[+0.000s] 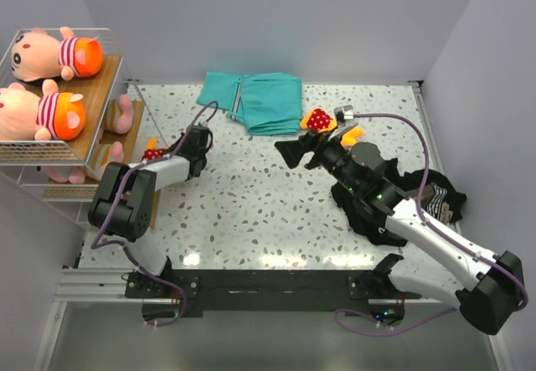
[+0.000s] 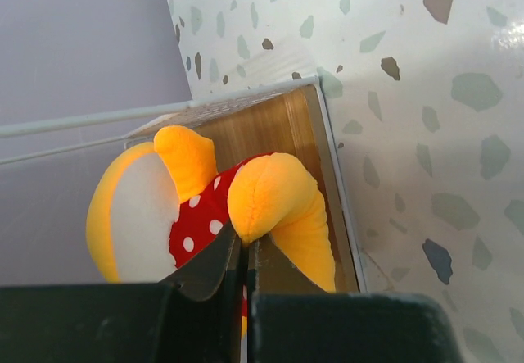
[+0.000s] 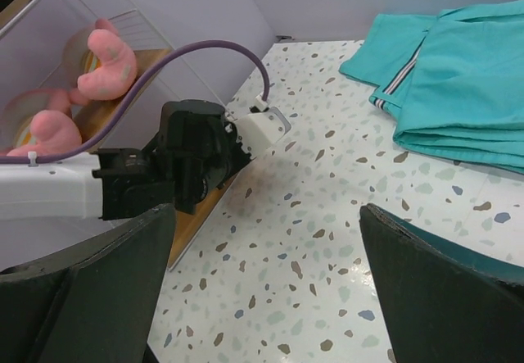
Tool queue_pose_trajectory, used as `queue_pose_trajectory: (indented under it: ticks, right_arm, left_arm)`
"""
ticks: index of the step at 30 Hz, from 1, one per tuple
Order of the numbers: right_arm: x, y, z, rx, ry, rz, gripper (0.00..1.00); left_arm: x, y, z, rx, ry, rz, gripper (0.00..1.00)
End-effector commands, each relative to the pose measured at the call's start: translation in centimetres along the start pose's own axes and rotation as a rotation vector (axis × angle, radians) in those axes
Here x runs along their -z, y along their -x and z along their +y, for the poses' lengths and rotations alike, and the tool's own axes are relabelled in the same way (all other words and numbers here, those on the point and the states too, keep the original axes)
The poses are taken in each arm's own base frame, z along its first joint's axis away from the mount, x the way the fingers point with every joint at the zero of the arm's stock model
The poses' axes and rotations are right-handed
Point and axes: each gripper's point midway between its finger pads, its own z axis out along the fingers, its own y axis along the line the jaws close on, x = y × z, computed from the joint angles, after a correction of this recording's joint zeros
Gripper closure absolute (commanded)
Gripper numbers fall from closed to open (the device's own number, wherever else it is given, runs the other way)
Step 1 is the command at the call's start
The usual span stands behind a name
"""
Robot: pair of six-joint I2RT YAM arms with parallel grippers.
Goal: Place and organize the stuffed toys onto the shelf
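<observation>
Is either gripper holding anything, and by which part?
The left gripper pinches the orange doll at one of its orange limbs; the right gripper is open, empty.

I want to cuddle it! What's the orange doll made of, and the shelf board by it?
The orange doll looks like soft plush, puffy and matte. The board looks like light wood with streaky grain, though it could be a printed finish.
</observation>
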Motion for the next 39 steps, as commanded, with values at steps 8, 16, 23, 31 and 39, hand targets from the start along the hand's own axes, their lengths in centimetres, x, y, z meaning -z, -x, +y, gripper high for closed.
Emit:
queue_pose_trajectory:
  ticks: [8, 16, 23, 31, 39]
  right_arm:
    - [0.7, 2.2, 0.2, 0.033, -0.007, -0.075, 0.01]
    - [0.9, 2.5, 0.2, 0.042, -0.011, -0.087, 0.01]
    - [0.6, 2.0, 0.2, 0.040, -0.003, -0.070, 0.01]
    - [0.1, 1.6, 0.1, 0.037, -0.004, -0.051, 0.01]
    - [-0.9, 0.6, -0.4, 0.028, -0.029, -0.004, 0.01]
  left_arm:
    - [-1.9, 1.3, 2.0, 0.095, 0.052, 0.007, 0.88]
    - [-2.4, 1.9, 2.2, 0.098, 0.062, 0.011, 0.72]
    - [-1.9, 2.7, 3.3, 0.125, 0.063, 0.012, 0.64]
    - [-0.6, 3.6, 4.5, 0.141, 0.059, -0.012, 0.54]
    - [1.4, 4.9, 4.1, 0.139, 0.018, -0.073, 0.51]
